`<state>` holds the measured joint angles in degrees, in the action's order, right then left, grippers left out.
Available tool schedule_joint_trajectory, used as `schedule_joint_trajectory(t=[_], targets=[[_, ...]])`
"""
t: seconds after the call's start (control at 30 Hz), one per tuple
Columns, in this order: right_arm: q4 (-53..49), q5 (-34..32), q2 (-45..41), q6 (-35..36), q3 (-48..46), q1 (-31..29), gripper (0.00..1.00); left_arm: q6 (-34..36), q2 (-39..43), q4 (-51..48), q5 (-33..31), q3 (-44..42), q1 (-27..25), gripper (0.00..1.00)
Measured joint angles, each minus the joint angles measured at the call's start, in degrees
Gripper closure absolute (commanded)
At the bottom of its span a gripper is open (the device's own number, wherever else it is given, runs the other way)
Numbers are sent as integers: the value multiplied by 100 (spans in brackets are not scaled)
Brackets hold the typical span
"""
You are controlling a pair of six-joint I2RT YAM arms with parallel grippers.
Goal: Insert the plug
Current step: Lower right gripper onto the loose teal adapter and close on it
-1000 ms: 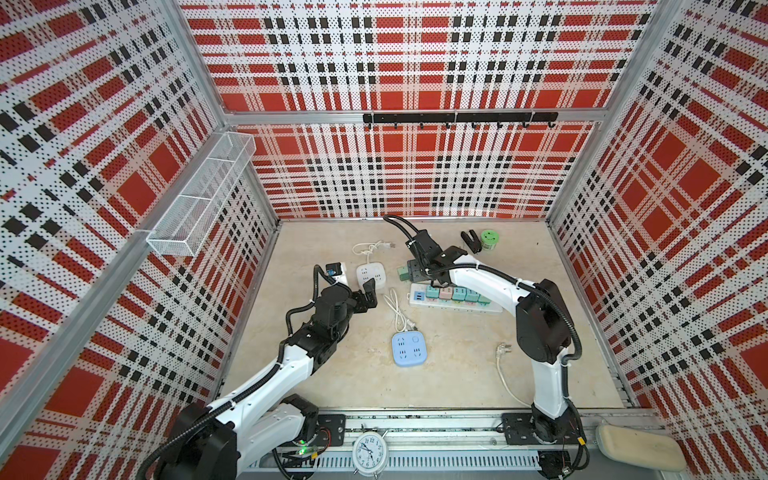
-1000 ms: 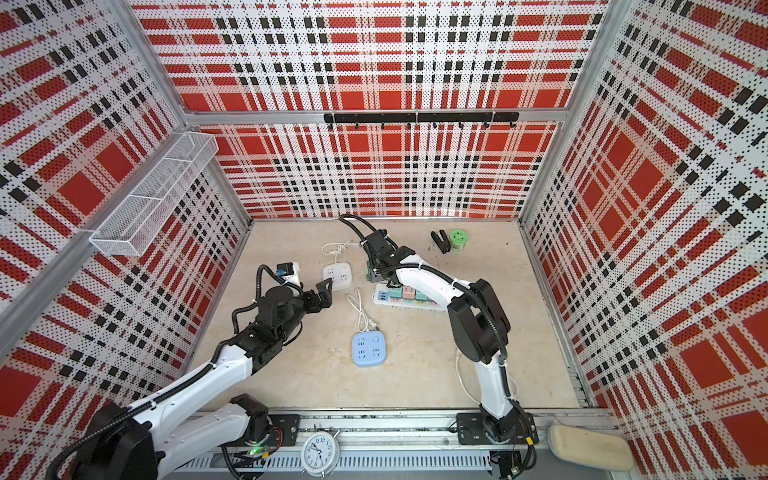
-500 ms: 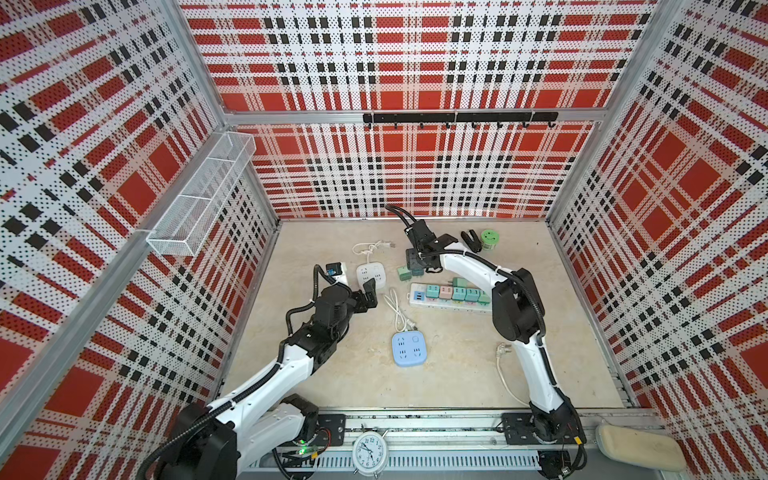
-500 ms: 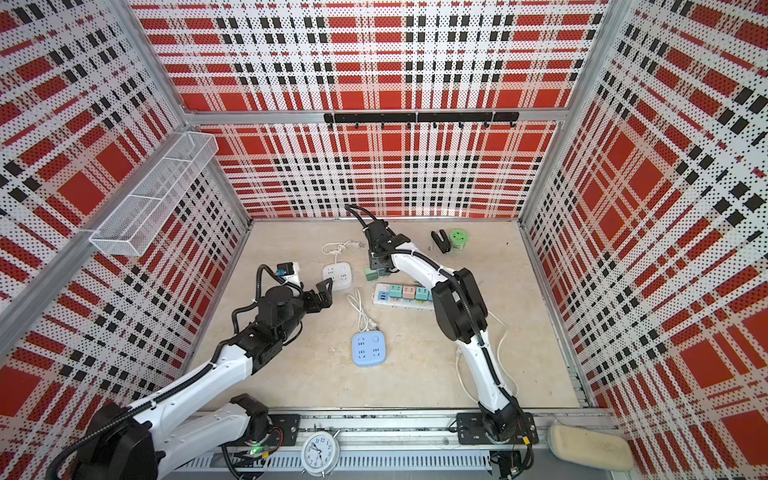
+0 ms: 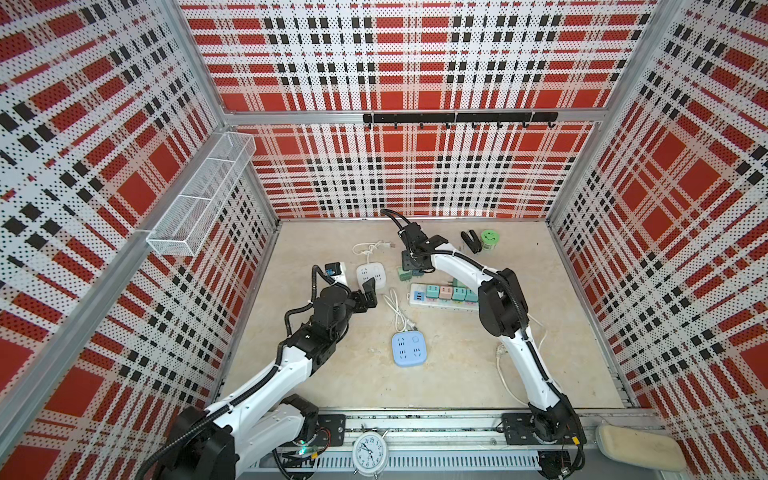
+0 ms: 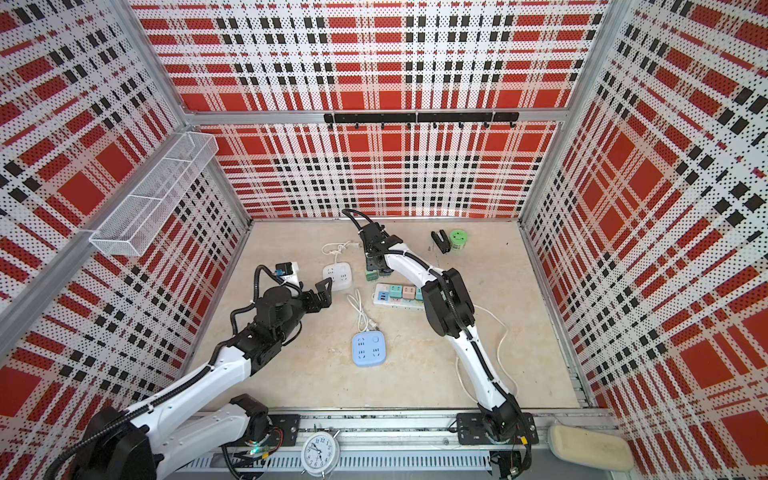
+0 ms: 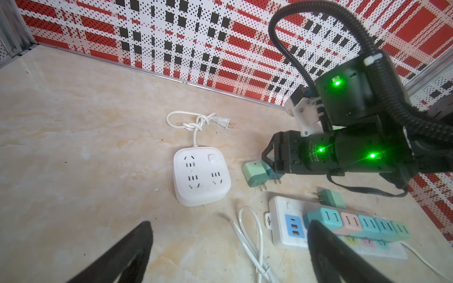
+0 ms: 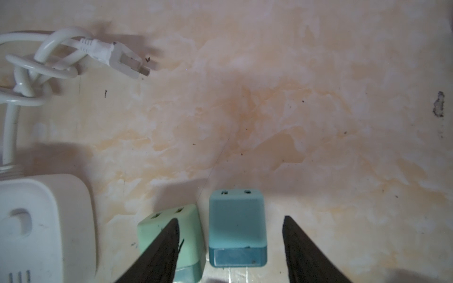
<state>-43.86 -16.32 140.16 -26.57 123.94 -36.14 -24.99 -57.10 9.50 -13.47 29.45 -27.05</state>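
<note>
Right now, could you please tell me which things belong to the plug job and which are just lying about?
Job: right gripper, blue plug between its jaws, pale green plug, power strip.
Lying about: white square socket, blue square socket, clock, green round object.

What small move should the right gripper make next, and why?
Probably close the right gripper on the blue plug: in the right wrist view its jaws stand open on either side of it, gaps showing. The green plug lies close beside.
</note>
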Motion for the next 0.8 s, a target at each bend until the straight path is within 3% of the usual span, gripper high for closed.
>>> schedule_joint_trajectory(t=[0.53, 0.7, 0.8], targets=[[59, 155, 348, -221, -20, 61, 47, -2, 146, 4, 4, 0, 0, 1], [260, 337, 361, -525, -22, 70, 62, -7, 170, 4, 31, 0, 2, 1], [472, 385, 361, -763, -92, 52, 66, -9, 223, 2, 42, 0, 2, 1]])
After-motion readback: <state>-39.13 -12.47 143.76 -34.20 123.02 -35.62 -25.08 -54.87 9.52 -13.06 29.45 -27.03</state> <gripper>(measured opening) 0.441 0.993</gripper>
